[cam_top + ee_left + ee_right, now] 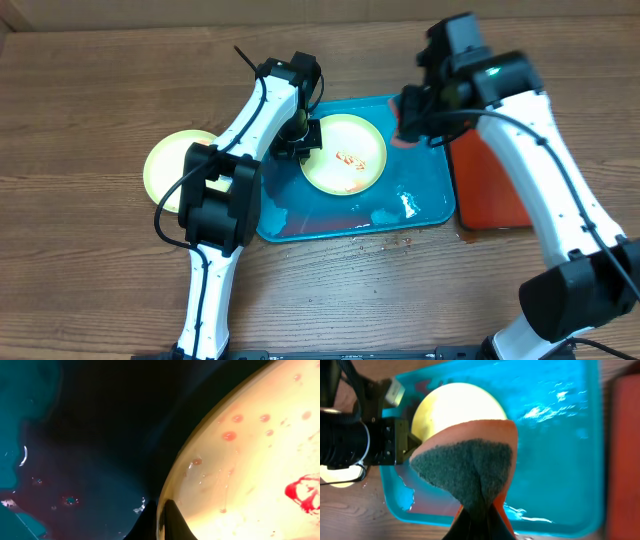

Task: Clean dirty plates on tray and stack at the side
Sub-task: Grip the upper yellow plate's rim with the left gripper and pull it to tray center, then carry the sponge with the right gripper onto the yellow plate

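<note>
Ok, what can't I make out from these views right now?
- Overhead: the left arm covers where the left gripper meets the plate, and part of the side plate; whether that is a stack is unclear.
- Right wrist: the sponge hides much of the plate, sauce included.
- Left wrist: too close; a dark blur fills the middle.
- Overhead: the right arm cuts off the red tray.

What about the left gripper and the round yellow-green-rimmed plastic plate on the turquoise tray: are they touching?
Touching. The left wrist view shows it: the left gripper has its two dark fingers closed on the rim of the plate.
</note>
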Motion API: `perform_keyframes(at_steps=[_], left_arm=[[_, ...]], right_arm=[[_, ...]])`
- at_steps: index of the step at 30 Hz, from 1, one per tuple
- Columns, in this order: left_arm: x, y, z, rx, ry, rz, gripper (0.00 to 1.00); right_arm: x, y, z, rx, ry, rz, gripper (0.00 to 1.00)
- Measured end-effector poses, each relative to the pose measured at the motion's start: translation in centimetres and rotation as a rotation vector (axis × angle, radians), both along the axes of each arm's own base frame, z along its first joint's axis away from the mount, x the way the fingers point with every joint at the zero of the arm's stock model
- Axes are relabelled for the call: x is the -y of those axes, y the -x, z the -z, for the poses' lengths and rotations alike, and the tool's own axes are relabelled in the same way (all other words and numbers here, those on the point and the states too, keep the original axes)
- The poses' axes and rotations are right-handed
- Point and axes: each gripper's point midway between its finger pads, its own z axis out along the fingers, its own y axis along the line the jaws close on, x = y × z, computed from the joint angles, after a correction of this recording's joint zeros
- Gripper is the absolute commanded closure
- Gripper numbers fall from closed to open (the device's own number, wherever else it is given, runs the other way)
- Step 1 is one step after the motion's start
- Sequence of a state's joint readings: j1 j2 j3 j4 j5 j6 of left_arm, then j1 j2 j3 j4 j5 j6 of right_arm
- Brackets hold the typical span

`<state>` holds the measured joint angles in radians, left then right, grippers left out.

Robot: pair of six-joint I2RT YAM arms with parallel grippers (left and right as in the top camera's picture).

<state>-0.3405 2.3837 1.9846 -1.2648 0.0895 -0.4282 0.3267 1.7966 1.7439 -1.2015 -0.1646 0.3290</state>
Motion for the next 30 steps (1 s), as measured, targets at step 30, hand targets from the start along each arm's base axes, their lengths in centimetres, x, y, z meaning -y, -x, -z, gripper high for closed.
perform_keyframes(at_steps=[30], left_arm=[[2.5,3.9,0.5,-0.105,0.221,0.14,0.96]], right_arm=[[-0.5,1.3,17.4,-0.437,0.047,0.211,0.96]])
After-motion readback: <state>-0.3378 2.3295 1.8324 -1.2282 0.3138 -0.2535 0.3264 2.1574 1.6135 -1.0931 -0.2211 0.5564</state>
